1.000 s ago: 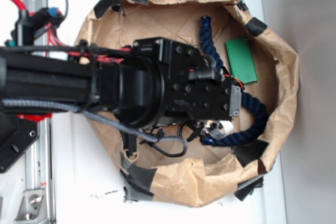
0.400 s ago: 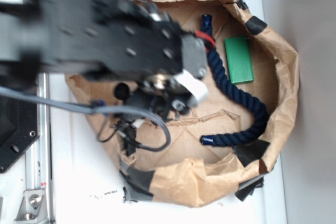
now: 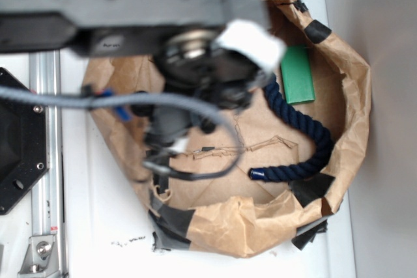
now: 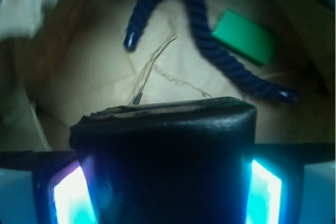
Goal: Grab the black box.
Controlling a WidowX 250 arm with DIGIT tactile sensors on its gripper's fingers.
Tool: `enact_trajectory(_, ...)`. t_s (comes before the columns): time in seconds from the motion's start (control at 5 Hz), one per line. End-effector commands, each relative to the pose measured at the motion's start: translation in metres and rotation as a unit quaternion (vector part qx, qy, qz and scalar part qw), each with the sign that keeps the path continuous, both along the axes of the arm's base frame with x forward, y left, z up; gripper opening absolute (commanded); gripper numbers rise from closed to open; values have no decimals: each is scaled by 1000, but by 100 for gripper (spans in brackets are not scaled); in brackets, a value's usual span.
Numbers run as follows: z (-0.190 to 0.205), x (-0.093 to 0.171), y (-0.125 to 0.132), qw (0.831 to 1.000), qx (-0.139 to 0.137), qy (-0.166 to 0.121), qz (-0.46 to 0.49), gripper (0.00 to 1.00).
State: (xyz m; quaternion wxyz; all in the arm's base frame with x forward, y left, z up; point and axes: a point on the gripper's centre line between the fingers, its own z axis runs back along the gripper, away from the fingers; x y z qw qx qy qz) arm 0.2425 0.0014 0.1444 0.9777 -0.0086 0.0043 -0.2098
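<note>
The black box (image 4: 164, 150) fills the lower half of the wrist view, glossy with a rounded top edge. It sits tight between my two glowing finger pads (image 4: 71, 195). My gripper (image 4: 164, 187) is shut on it and hangs well above the brown paper floor. In the exterior view the arm is a large blur near the camera. There the gripper (image 3: 203, 88) hangs over the left half of the paper bag, and the box cannot be picked out from the dark blur.
A crumpled brown paper bag (image 3: 355, 105) with black tape patches rings the work area. Inside lie a navy rope (image 3: 306, 131) and a flat green block (image 3: 298, 74). A metal rail (image 3: 44, 161) runs along the left.
The arm has risen out of the bag toward the camera and shifted to the upper left of the view. The rope has not moved, and bare paper shows where the gripper was.
</note>
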Motion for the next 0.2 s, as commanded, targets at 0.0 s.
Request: enact_trajectory(0.0, 1, 14, -10, 998, -9, -6, 55, 0)
